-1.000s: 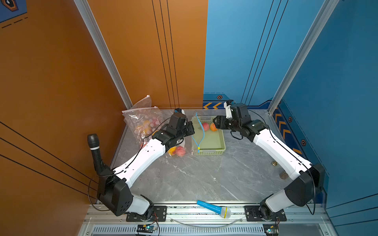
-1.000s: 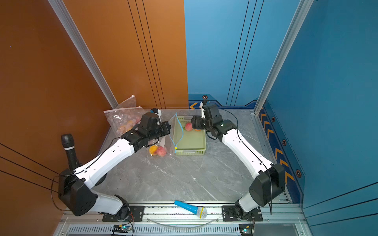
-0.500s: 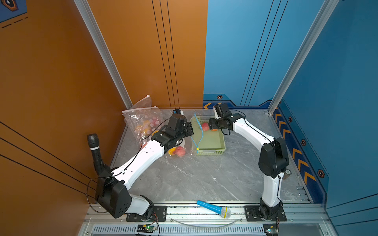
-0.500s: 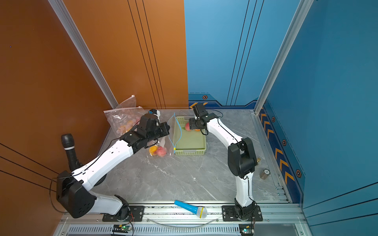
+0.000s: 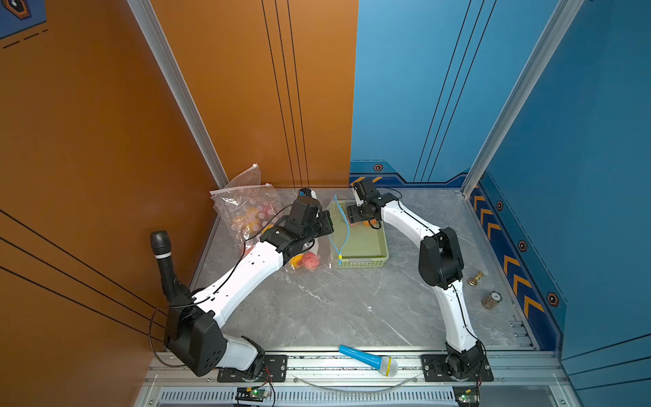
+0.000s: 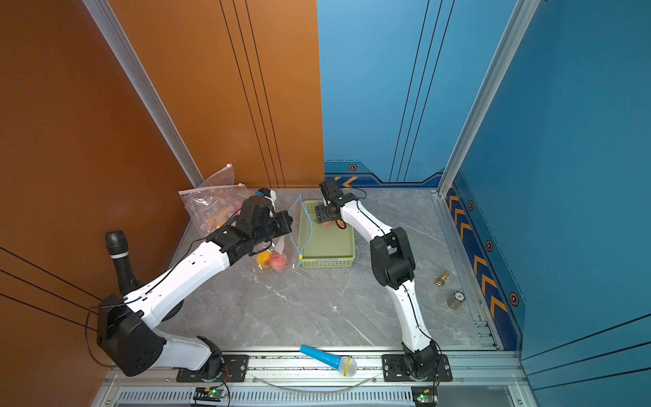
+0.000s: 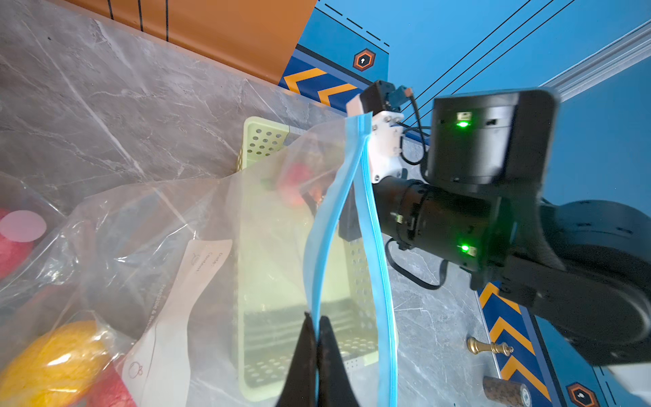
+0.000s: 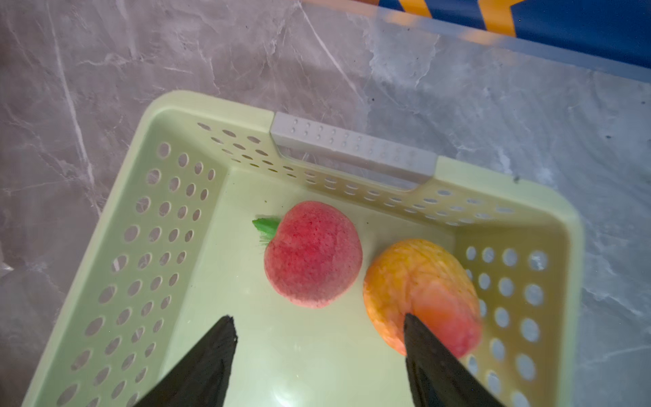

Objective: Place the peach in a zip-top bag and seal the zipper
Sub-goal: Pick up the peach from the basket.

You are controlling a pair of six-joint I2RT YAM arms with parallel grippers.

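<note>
Ok so, biggest first: the grey marble table [image 5: 352, 306] is spread out under both grippers. The green basket [image 5: 363, 262] is parked right below the right gripper [image 8: 317, 317], which is spread wide with nothing caught between the jaws. The clear bag [image 7: 169, 211] is hung from the left gripper [image 7: 317, 319], which is pinched tight on one strip of the blue zipper [image 7: 375, 253]. The mouth is left gaping toward the right gripper, and the bag is held up just beside the basket. A second bag [image 5: 243, 208], stuffed with fruit, is slumped near the left gripper on the side away from the basket.

The peach [image 8: 313, 253] is found on the basket floor, just ahead of the gap in the right gripper, not gripped and not in the bag. An orange fruit [image 8: 415, 282] is set just beside it, and one right fingertip [image 8: 429, 359] is lined up over it; contact can't be told. A yellow fruit [image 7: 53, 359] and a red fruit [image 5: 311, 261] are seen in the held bag's bottom, down under the left gripper. A blue mic [image 5: 366, 359] is left at the front rail, well apart from both grippers.
</note>
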